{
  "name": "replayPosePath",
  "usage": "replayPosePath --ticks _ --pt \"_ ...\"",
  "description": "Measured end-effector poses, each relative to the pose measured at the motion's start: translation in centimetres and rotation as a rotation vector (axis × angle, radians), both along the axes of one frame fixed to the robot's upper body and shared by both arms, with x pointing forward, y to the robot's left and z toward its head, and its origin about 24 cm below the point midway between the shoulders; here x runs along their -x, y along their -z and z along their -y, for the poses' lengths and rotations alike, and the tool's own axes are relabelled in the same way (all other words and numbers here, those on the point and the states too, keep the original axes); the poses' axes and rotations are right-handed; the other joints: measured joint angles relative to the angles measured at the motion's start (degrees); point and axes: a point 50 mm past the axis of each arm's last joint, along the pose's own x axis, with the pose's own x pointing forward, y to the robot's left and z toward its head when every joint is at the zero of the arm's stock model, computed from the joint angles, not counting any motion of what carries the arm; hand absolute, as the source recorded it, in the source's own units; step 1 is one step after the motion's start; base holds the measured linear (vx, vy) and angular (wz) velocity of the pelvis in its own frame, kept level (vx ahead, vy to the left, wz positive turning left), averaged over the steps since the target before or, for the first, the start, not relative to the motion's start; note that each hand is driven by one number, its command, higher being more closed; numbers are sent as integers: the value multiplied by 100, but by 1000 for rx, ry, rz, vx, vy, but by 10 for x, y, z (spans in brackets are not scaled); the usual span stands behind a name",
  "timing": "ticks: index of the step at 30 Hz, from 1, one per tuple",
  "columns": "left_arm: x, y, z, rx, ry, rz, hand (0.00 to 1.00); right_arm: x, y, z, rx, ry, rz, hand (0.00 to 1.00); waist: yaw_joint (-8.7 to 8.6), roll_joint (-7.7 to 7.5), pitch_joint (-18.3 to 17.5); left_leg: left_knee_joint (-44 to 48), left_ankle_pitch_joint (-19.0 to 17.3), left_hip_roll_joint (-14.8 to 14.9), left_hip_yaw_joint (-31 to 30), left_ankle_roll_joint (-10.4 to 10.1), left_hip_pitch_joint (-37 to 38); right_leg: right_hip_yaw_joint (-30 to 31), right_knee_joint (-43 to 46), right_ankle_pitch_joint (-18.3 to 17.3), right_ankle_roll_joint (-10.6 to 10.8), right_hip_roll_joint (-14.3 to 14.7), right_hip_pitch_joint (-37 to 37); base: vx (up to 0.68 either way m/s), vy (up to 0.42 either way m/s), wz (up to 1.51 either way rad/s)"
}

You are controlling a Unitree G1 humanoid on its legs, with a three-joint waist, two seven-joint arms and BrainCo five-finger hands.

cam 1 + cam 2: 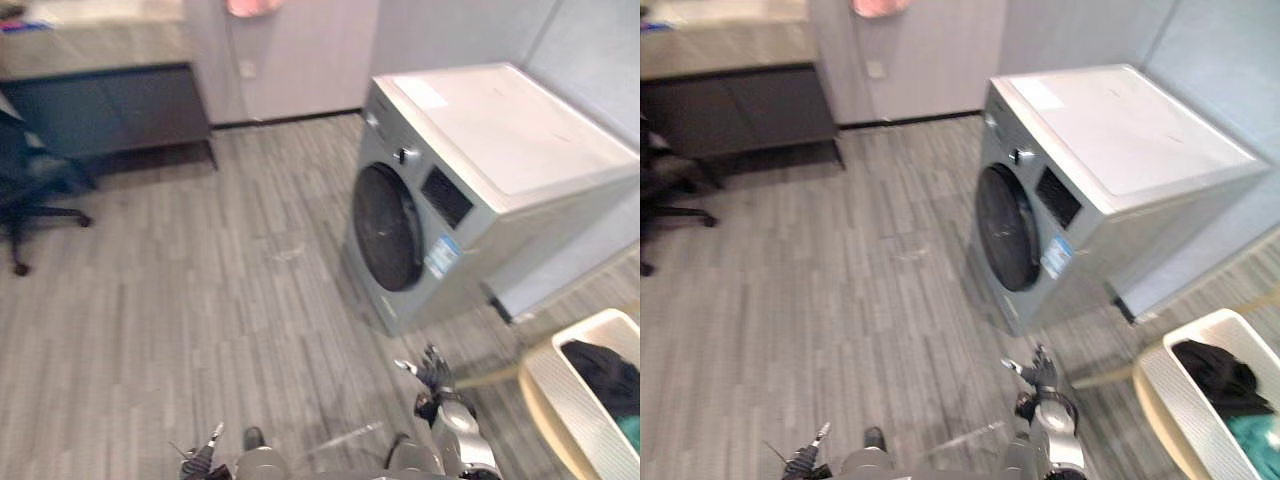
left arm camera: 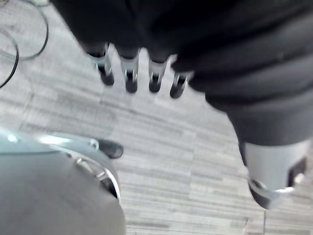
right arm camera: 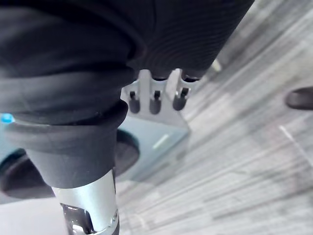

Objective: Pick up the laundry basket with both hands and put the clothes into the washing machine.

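Standing on the grey wood-plank floor (image 1: 200, 320), a silver-grey front-loading washing machine (image 1: 470, 200) with a white top has its round dark door (image 1: 385, 228) shut. Off to the machine's right, near the corner of the head views, sits the cream perforated plastic laundry basket (image 1: 565, 410), well apart from both hands. A black garment (image 1: 605, 375) lies in the basket with a teal garment (image 1: 1255, 435) beside it, and a pale tan curved edge shows just under the basket's rim.

The right hand (image 1: 432, 372) hangs low over the floor in front of the machine, between the door and the basket. Its fingers (image 3: 155, 100) are straight and spread, with nothing in them. The left hand (image 1: 205, 452) shows at the lower edge of the head views, far from the basket. In its wrist view its fingers (image 2: 131, 73) run straight in a row over bare floor, and they too hold nothing.

Against the far wall stands a dark cabinet with a pale counter top (image 1: 100, 100), with a dark office chair (image 1: 30, 190) in front of it
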Motion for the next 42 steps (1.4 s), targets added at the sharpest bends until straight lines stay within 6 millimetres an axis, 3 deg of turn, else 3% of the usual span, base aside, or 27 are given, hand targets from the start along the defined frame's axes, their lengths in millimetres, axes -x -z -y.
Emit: replayPosePath --ticks 3,6,10,12,13,15,17,21,23,35,42 --pt "-2 1 6 12 -4 6 0 -14 -28 14 65 -28 145 0 -132 173 94 -327 71 48 -417 95 -56 -33 -350 1 -33 329 -16 -3 -99 -15" --pt "-8 1 14 30 -3 22 0 -22 -49 22 130 -88 231 0 -121 343 108 -383 257 50 -477 307 -223 -17 -555 49 -2 406 -116 57 6 -11" --pt "-29 -3 17 26 39 73 0 -43 -86 11 149 -151 396 0 -118 187 164 -321 560 -67 -711 253 -530 -82 -765 449 -5 329 -205 143 47 22" --pt "-42 -8 20 20 78 112 0 -71 -129 5 178 -175 573 0 -125 131 234 -318 604 -151 -887 276 -783 -236 -787 483 -16 243 -301 107 25 35" --pt "-44 -9 21 18 87 119 0 -79 -141 5 193 -180 616 0 -122 136 262 -319 605 -160 -921 276 -801 -261 -796 483 -16 233 -295 83 16 27" --pt "-51 -12 24 14 111 148 0 -104 -192 9 264 -166 790 0 -30 188 456 -320 627 -189 -948 305 -810 -350 -868 483 -16 208 -195 61 13 20" --pt "-55 -14 26 6 110 171 0 -119 -229 17 311 -118 900 0 34 245 616 -322 640 -189 -985 307 -860 -393 -871 482 -15 208 -209 2 5 14" --pt "-62 -20 23 -12 85 218 0 -143 -279 43 392 1 982 0 47 279 914 -335 696 -192 -1093 316 -1053 -478 -847 482 -13 205 -335 -37 -1 12" --pt "-65 -23 21 -15 58 247 0 -150 -301 68 420 96 985 0 65 277 1131 -353 752 -195 -1146 318 -1149 -520 -815 487 -6 199 -412 -42 -2 10" --pt "-77 -33 14 -18 18 322 0 -165 -374 105 455 234 1019 0 363 226 1653 -658 1056 -218 -1429 284 -1593 -734 -741 541 -13 187 -805 -31 -5 11" --pt "-92 -43 19 -38 51 400 0 -170 -366 118 440 270 955 0 377 174 1700 -725 1143 -301 -1572 319 -1885 -858 -817 616 -6 135 -986 -9 -2 9"
